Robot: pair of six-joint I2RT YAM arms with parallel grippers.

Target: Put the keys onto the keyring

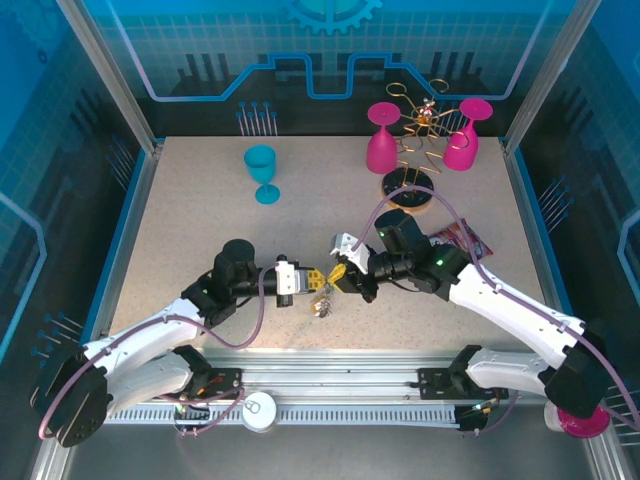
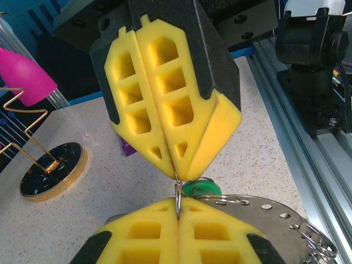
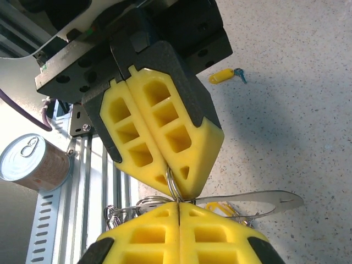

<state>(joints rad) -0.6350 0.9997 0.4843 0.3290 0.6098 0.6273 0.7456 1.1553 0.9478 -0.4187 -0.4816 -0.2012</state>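
Threading was in hand | left jaws, right jaws clenched tip-to-tip on wire loop (image 2: 177,192) | next needed: green key (image 2: 201,188) beside jaws fed on

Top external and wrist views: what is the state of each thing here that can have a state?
Left hand: shut on the thin wire ring.
Right hand: shut on the same ring.
Yellow key: lying loose on the table.
Teal goblet: upright.
Pink goblets: upside down.
Can: unopened.
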